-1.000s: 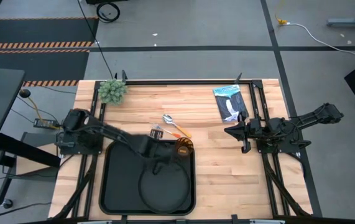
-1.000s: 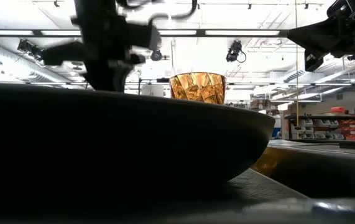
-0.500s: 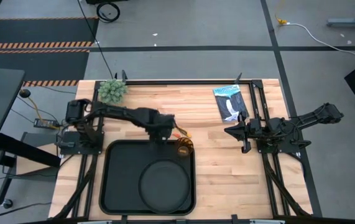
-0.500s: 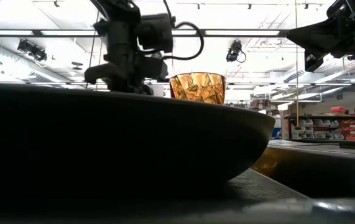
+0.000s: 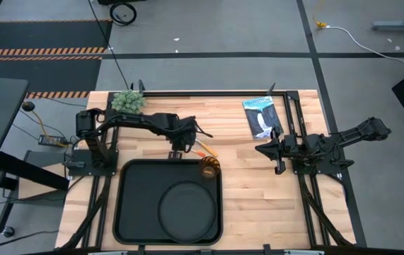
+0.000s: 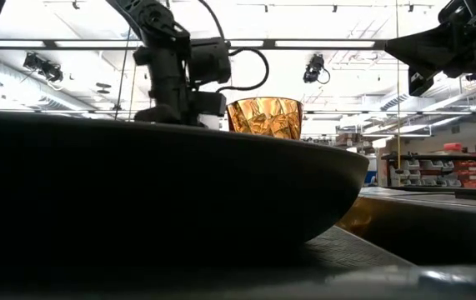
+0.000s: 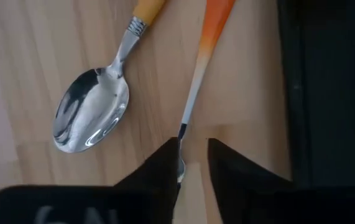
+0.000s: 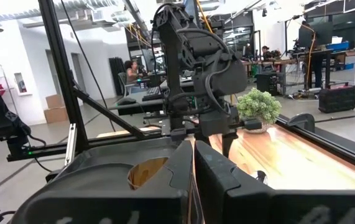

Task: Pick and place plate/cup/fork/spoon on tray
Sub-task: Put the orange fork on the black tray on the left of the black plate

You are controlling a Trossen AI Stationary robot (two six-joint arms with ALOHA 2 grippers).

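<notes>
Left of the cup [image 5: 209,168], the left end effector [image 7: 193,163] hangs over the wooden surface [image 5: 244,152] just beyond the tray [image 5: 127,205], fingers narrowly spread astride the fork [image 7: 197,87], silver-stemmed and orange-handled beside the spoon [image 7: 96,106], presumably to pinch it, while the right end effector [image 5: 266,149] idles pressed together far right.

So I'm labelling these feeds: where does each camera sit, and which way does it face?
High: overhead, straight down on tray, plate and both arms.
Low: table height, across the plate's rim to the cup.
Left wrist: over spoon and fork, left gripper in frame.
Right wrist: right gripper, facing the left arm.
High and low share the cup.
</notes>
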